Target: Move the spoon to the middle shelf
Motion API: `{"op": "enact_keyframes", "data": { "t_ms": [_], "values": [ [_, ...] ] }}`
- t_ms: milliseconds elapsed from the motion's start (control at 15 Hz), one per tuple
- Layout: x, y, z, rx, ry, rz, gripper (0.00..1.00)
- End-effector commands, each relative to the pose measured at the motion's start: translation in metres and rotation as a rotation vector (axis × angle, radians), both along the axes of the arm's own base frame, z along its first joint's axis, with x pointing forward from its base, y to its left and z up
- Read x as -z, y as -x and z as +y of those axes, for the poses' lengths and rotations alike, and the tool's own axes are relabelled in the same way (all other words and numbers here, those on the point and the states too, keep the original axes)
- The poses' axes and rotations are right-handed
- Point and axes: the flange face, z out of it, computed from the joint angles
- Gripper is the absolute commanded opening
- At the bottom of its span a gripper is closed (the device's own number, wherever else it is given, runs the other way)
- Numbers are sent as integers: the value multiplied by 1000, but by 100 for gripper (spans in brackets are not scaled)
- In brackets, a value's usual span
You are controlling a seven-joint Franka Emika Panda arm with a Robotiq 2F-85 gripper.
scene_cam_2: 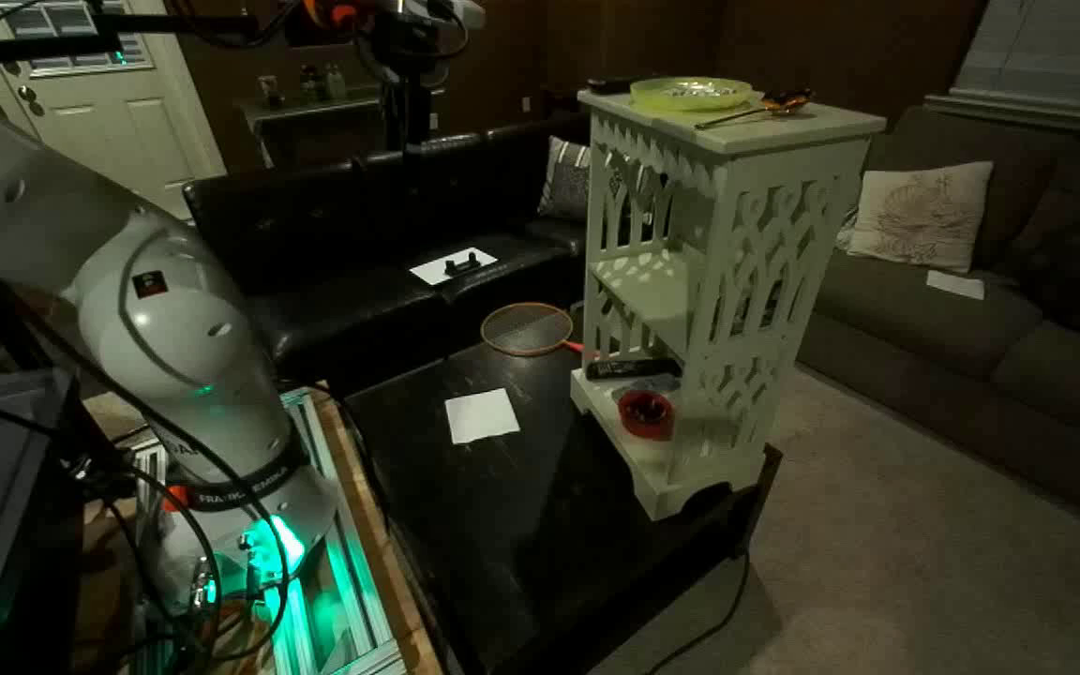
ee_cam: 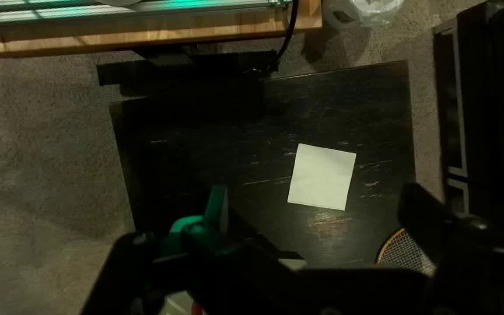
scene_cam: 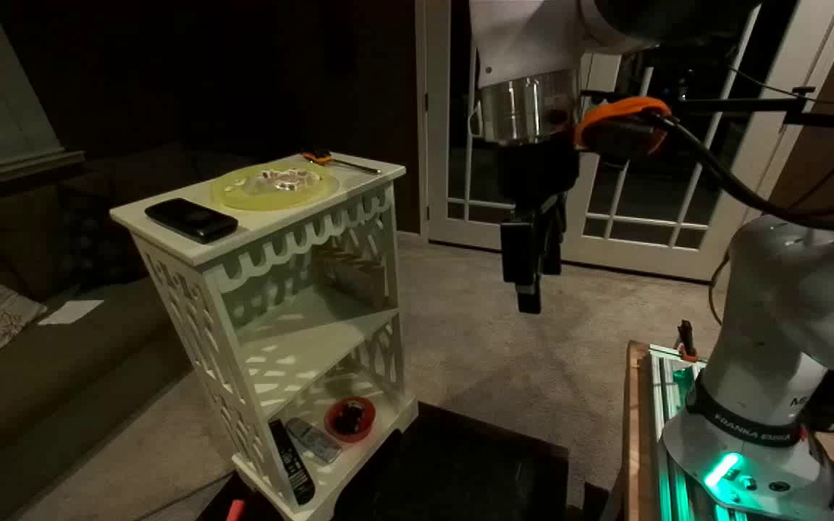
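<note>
In an exterior view you can see the dark low table, which carries the pale lattice-sided stand, and the middle shelf of this stand lies between its top board and its lowest board. Your gripper hangs in the air apart from the stand, and in the wrist view its two fingers are wide from each other. On the stand's top board you have the yellow plate, then the flat black slab near one end, and the spoon near the opposite end, just beside the plate.
</note>
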Motion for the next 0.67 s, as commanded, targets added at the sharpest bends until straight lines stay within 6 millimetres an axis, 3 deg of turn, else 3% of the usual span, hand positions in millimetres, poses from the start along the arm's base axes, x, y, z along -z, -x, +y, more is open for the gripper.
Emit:
{"op": "enact_keyframes", "data": {
  "t_ms": [0,333,600],
  "values": [
    [0,0,0,0,0,1,100],
    [0,0,0,0,0,0,100],
    [-30,-46,4,19,-36,-175,100]
  ]
}}
